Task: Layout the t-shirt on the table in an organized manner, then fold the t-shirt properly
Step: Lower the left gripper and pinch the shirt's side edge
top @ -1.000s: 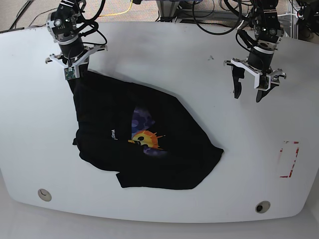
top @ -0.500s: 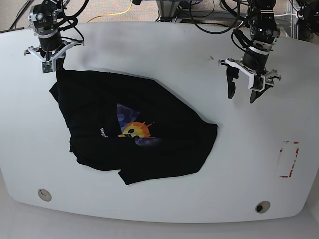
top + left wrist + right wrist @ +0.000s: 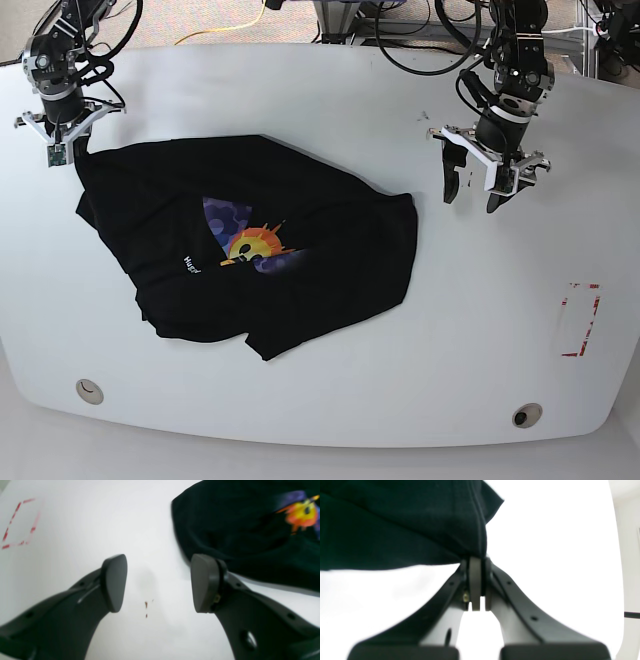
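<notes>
The limp black cloth t-shirt (image 3: 250, 250) drags easily; right gripper (image 3: 477, 562) pinches its corner, left gripper (image 3: 157, 582) gapes, best taking the opposite edge.

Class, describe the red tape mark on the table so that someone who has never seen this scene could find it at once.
Start from the wide white table and go to the bare side away from the black t-shirt. Near that edge, beyond the open left gripper, is the red tape mark. It is a broken outline of a small rectangle, the only red thing on the tabletop, unlike the two round holes along the near edge.
</notes>
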You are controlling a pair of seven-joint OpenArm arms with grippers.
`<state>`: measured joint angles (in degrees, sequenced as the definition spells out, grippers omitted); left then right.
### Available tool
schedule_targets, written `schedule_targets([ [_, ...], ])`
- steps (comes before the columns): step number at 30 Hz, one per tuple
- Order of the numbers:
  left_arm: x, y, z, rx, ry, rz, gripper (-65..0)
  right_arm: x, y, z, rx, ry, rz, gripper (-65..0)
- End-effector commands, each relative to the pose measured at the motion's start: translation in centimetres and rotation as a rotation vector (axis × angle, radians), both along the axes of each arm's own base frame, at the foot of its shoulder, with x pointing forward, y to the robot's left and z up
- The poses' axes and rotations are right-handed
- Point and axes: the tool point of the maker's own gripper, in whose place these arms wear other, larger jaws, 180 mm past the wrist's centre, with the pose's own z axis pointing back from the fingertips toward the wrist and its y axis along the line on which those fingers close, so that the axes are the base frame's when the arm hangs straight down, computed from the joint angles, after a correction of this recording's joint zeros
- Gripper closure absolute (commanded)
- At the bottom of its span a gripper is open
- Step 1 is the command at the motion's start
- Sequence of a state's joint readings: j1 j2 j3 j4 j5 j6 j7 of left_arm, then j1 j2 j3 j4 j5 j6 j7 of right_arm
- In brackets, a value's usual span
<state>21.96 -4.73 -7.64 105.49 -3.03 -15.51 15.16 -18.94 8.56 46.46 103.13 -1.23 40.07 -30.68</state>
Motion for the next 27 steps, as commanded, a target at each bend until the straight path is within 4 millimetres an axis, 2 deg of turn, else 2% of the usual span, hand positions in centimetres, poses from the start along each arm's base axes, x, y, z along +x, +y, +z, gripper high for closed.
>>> schedule_targets([
  [1, 1.7, -0.2, 0.9, -0.020, -0.033, 0.004, -38.2, 0.8, 0.0, 1.1, -0.013, -0.042, 0.016, 0.0],
  [7, 3.2, -1.0, 0.2, -0.059, 0.010, 0.030, -38.9, 1.2, 1.0, 0.7, 0.000, -0.038, 0.043, 0.0],
  [14, 4.4, -3.0, 0.7, -0.094, 0.025, 0.013, -49.6, 1.4, 2.0, 0.3, 0.025, -0.042, 0.046, -0.8],
  [16, 4.6, -3.5, 0.8, -0.099, 0.025, 0.005, -50.0, 1.5, 2.1, 0.3, 0.024, -0.045, 0.047, -3.0],
  [19, 4.9, -4.5, 1.0, -0.102, 0.028, -0.021, -49.9, 2.3, 2.3, 0.8, 0.027, -0.070, 0.045, -14.3],
  [22, 5.0, -5.3, 1.2, -0.105, 0.025, -0.043, -49.9, 2.7, 2.5, 1.4, 0.026, -0.092, 0.042, -28.5],
  [27, 5.2, -5.2, 1.4, -0.101, 0.020, -0.040, -49.9, 3.5, 3.1, 3.4, -0.005, -0.141, 0.071, -50.6],
])
